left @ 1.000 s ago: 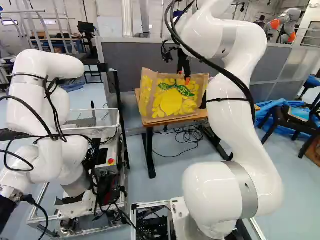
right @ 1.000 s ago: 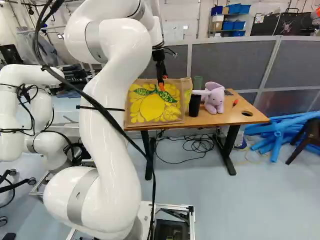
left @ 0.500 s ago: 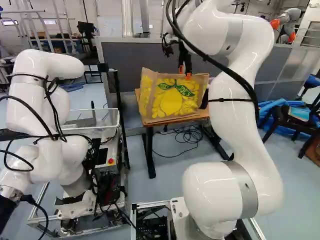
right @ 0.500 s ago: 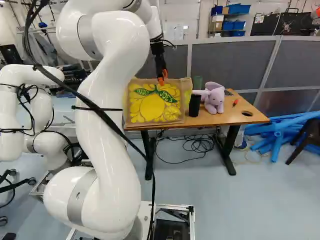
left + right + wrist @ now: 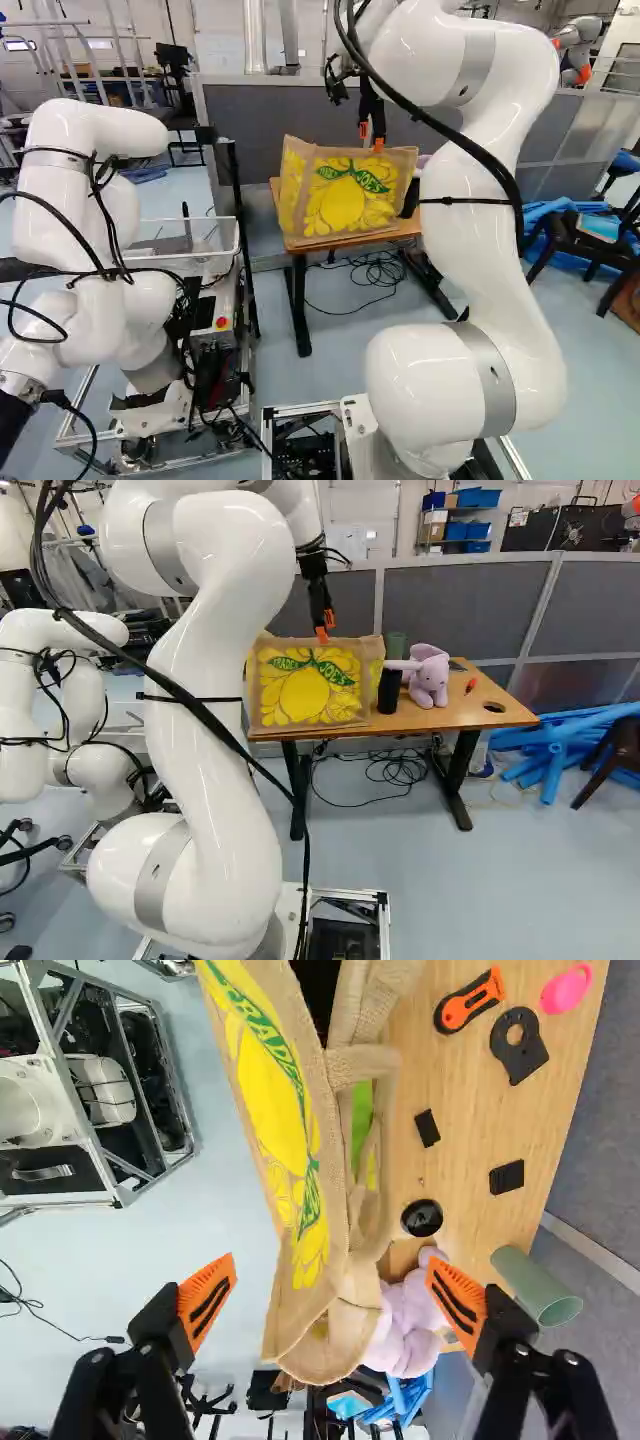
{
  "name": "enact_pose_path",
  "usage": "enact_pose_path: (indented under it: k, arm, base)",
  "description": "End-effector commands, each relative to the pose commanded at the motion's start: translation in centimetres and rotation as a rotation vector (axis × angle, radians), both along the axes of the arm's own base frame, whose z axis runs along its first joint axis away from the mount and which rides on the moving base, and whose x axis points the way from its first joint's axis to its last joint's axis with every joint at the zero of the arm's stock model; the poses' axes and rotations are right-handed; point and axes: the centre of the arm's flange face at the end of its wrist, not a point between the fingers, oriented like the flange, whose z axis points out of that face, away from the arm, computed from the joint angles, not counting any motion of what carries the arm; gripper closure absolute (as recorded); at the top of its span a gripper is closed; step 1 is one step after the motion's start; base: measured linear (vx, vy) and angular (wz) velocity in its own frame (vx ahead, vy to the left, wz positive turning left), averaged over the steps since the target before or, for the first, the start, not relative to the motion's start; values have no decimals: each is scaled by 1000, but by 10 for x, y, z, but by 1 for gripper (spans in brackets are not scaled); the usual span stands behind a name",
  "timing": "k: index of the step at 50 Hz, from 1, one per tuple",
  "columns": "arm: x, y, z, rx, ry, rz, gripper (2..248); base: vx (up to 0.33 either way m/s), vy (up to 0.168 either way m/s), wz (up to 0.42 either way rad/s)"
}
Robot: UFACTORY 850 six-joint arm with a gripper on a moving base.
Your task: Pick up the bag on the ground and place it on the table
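Bag (image 5: pixel 308 695) of tan cloth, a yellow fruit print on its face, stands upright on the wooden table (image 5: pixel 455 717), at the table's left end in the right base view. Gripper (image 5: pixel 371 138) hangs just above its top edge, fingers spread wide and gripping nothing — in the wrist view the orange pads (image 5: pixel 207 1303) stand well apart, part of the bag showing between them, neither pad touching it. Beside the bag are a black cup (image 5: pixel 389 692) and a lilac plush elephant (image 5: pixel 430 678); a green cylinder (image 5: pixel 538 1286) lies past the cup — on its side or upright, I cannot tell.
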Motion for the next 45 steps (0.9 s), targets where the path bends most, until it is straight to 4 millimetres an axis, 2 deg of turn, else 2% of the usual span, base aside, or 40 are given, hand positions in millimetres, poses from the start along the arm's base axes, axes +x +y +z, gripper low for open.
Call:
enact_pose_path:
  k: [45]
  arm:
    - [0,0,0,0,0,0,3]
  base:
    - [-18,-4,8]
